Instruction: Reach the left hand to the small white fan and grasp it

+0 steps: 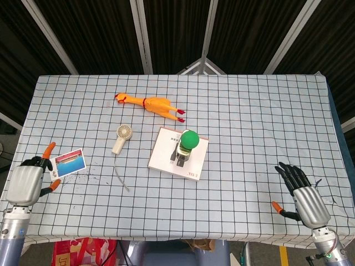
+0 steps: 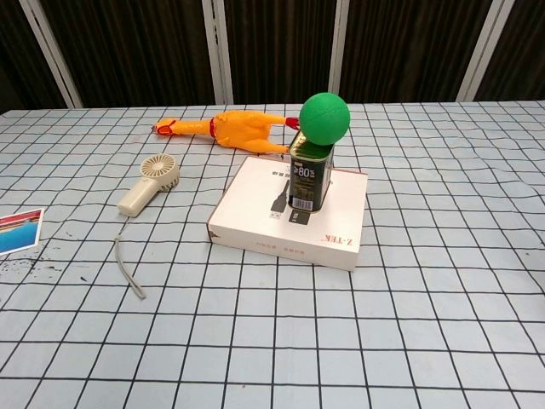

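The small white fan lies flat on the checked cloth left of centre, its round head away from me and a grey cord trailing from the handle. My left hand hovers over the near left edge of the table, well to the left of the fan and apart from it, holding nothing with its fingers spread. My right hand sits at the near right corner, fingers apart and empty. Neither hand shows in the chest view.
A photo card lies just right of my left hand. A rubber chicken lies beyond the fan. To the fan's right, a white box carries a tin topped with a green ball.
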Available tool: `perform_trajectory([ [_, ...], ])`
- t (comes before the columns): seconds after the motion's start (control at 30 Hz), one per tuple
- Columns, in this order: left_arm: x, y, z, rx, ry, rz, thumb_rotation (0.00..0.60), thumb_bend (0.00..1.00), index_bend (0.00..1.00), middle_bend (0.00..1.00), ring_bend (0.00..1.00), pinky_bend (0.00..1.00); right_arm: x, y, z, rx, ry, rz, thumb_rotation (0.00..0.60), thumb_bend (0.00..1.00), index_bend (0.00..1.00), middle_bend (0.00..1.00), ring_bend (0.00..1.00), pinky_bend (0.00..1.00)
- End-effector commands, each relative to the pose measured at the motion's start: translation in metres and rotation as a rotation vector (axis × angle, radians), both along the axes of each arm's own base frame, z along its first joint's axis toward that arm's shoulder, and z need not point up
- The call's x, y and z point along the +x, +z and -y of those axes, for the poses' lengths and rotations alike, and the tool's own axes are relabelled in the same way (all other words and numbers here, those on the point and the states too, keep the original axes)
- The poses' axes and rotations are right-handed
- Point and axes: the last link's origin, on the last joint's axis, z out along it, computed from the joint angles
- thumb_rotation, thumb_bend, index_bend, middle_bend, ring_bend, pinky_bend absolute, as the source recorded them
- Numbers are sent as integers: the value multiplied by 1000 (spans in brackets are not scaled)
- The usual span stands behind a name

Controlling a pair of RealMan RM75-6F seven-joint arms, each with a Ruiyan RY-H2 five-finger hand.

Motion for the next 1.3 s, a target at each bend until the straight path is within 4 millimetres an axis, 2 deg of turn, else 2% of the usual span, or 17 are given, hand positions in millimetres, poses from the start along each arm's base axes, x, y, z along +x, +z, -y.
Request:
perform_trajectory([
  [0.03,20,-26,-42,-76,47,-17,600,350,37,965,749,816,0,0,0,4,0,2,600,290,0,0,0,61],
  [0.23,39,-58,-79,-185,132,-69,600,353,95,1000,795,849,0,1,1,5,-1,13,600,290,0,0,0,61],
  [0.53,60,-97,-109,-256,208,-135,600,353,110,1000,795,850,0,3,0,11,0,30,600,290,0,0,0,61],
  [0.73,69,-116,-119,-286,230,-155,600,355,121,1000,796,850,1,3,1,15,-1,38,600,290,0,0,0,61],
  [0.93,75,-132,-120,-311,228,-173,600,356,128,1000,795,850,1,3,2,16,-2,40,600,290,0,0,0,61],
  [1.23,80,-144,-123,-328,229,-182,600,359,124,1000,795,850,1,3,2,16,0,40,600,290,0,0,0,61],
  [1.3,81,-146,-124,-330,227,-186,600,385,123,1000,796,850,1,3,2,16,-1,42,600,290,0,0,0,61],
])
